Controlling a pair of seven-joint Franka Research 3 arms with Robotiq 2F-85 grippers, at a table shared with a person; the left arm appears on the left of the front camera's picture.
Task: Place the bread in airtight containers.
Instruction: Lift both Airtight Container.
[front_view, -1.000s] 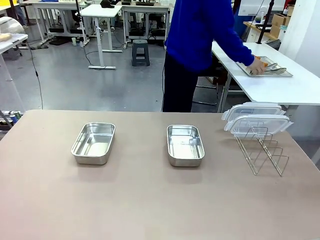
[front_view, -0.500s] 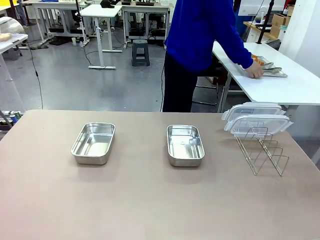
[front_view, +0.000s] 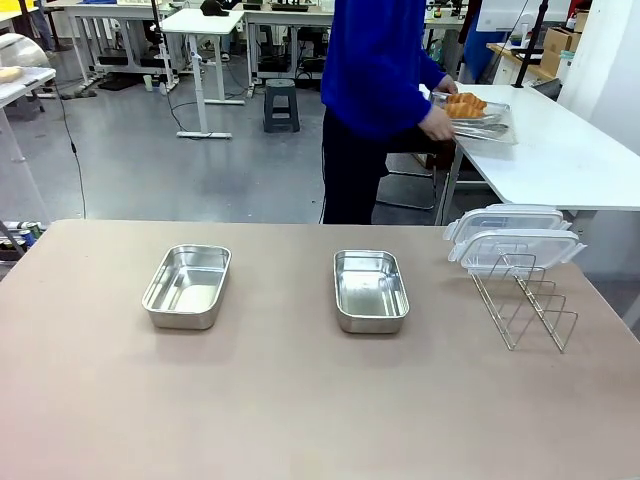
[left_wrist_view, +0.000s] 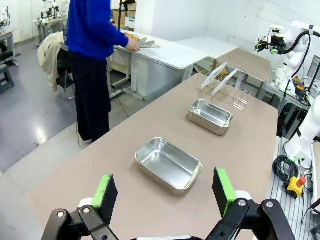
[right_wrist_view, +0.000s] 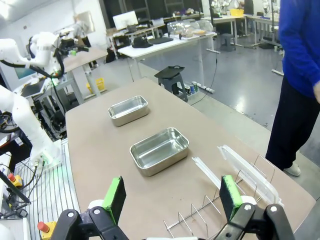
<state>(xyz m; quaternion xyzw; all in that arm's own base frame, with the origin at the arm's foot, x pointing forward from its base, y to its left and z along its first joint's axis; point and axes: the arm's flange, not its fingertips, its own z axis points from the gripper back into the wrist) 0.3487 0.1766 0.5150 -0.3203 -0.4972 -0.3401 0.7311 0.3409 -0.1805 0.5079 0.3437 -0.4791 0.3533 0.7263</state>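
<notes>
Two or three golden-brown croissants (front_view: 465, 103) lie on a flat metal tray (front_view: 488, 124) in the upper right of the front view, well beyond the brown table (front_view: 300, 410). The person's hand (front_view: 437, 122) is at the tray's left edge, above the near end of a white side table (front_view: 560, 165). Whether the tray rests on that table or is lifted off it cannot be told.

The two steel pans sit open and empty on the brown table. The left-hand pan (front_view: 187, 286) is left of centre and the centre pan (front_view: 370, 290) is near the middle, well apart from it. To the right of the centre pan stands a wire rack (front_view: 527, 312). Two clear lids (front_view: 512, 243) lean across its top, one behind the other.

In the left wrist view the left gripper (left_wrist_view: 164, 189) hangs above the table's near end with its green pads spread wide and nothing between them. Both pans lie farther up the frame. In the right wrist view the right gripper (right_wrist_view: 173, 196) is likewise spread and empty, above the rack in the lower right of that frame.
</notes>
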